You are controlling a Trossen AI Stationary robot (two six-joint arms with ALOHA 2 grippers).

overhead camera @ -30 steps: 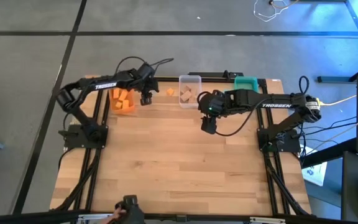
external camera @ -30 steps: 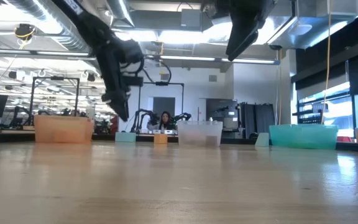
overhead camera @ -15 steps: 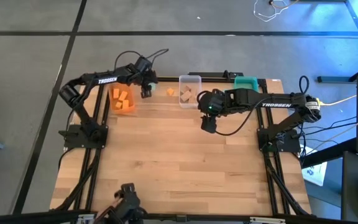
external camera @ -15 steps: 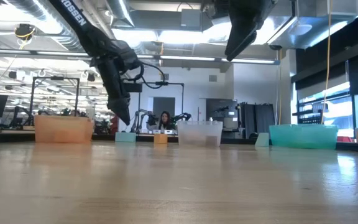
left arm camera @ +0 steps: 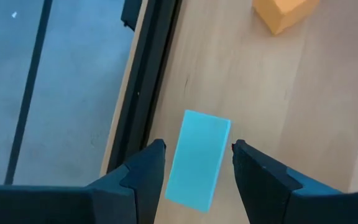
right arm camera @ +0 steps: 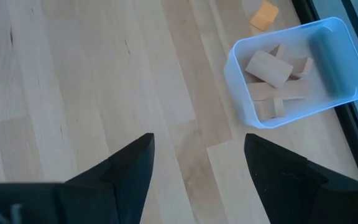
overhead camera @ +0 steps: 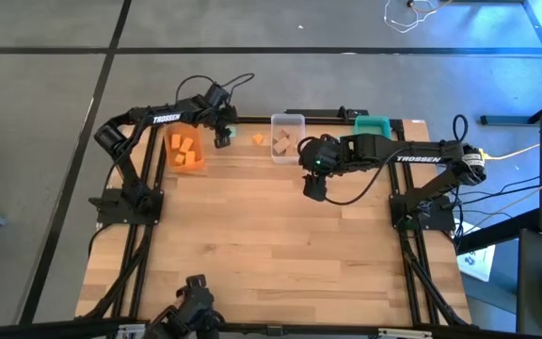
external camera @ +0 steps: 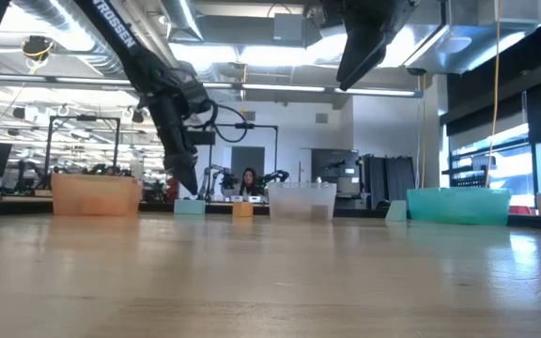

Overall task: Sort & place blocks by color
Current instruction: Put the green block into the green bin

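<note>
In the left wrist view a teal block point(left arm camera: 199, 163) lies flat on the table near its far edge, with an orange block point(left arm camera: 283, 11) lying beyond it. My left gripper point(left arm camera: 197, 148) point(overhead camera: 222, 137) is open just above the teal block, one finger on either side and not touching it. The low view shows the same teal block point(external camera: 190, 207) under my left gripper point(external camera: 184, 186). My right gripper point(overhead camera: 315, 185) is open and hovers high over the table near the clear bin point(overhead camera: 287, 138), which holds plain wood blocks point(right arm camera: 270, 67).
The orange bin point(overhead camera: 188, 151) with several orange blocks stands left of my left gripper. The teal bin point(overhead camera: 373, 123) is at the far right, partly under the right arm. A lone orange block point(overhead camera: 258, 139) lies between the orange and clear bins. The near half of the table point(overhead camera: 271, 264) is bare wood.
My left gripper has moved a little toward the table's far edge and come down toward the teal block, staying open. The right arm has kept still.
</note>
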